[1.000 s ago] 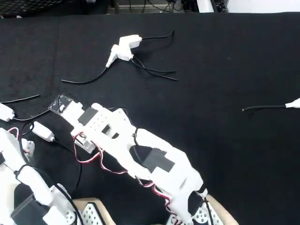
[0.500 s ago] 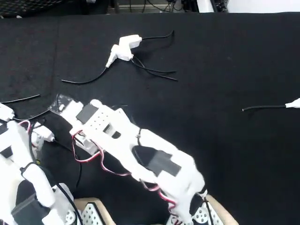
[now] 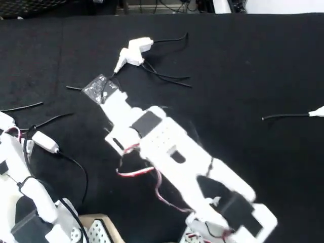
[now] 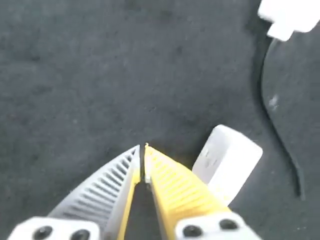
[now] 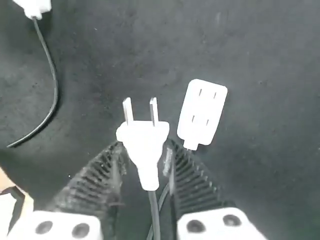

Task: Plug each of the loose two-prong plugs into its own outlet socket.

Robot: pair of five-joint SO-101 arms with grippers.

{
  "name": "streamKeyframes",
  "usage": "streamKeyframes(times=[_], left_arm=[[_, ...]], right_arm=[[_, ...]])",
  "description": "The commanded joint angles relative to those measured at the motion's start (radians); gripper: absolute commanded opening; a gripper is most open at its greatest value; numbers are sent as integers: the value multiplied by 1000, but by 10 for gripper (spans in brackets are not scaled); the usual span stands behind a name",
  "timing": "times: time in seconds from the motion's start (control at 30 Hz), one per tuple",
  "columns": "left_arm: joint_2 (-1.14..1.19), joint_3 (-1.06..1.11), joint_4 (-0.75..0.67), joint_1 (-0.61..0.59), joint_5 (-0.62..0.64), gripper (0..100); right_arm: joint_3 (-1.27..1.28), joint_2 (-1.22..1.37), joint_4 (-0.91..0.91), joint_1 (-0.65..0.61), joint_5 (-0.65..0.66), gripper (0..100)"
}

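My right gripper [image 5: 143,146] is shut on a white two-prong plug [image 5: 143,136], prongs pointing forward, its black cable running back between the fingers. A white outlet socket [image 5: 202,114] with two pairs of slots lies just beside the prongs, not touching them. From above, that gripper [image 3: 99,87] sits just short of the white socket pieces [image 3: 133,52] at the back of the table. My left gripper [image 4: 144,152] is shut on nothing, right beside a white socket block [image 4: 228,157], which also appears from above [image 3: 46,142].
Black cloth covers the table [image 3: 243,66]. Another white plug [image 3: 317,112] with a black cable lies at the far right edge. A white piece [image 3: 5,120] sits at the left edge. Loose black cables [image 3: 167,77] trail from the back sockets.
My right arm has swung from the left middle of the table toward the back sockets, carrying the plug. The left arm shifted slightly near the socket block.
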Motion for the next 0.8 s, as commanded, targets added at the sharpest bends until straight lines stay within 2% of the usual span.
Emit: streamKeyframes(times=[0.0,0.17,0.3,0.47,0.6,0.77], left_arm=[[-12,-94,-38,99,-44,30],[-14,-133,-81,374,-54,30],[-72,-140,-161,518,-55,30],[-256,-101,-181,696,-54,30],[-423,-35,-198,777,-54,30],[-511,145,-359,765,-57,50]], right_arm=[[16,-99,-3,-9,9,12],[16,-99,11,-49,28,12],[12,-99,34,-63,31,12],[12,-99,37,-63,31,12],[15,-105,37,-64,31,12],[8,-108,38,-63,25,12]])
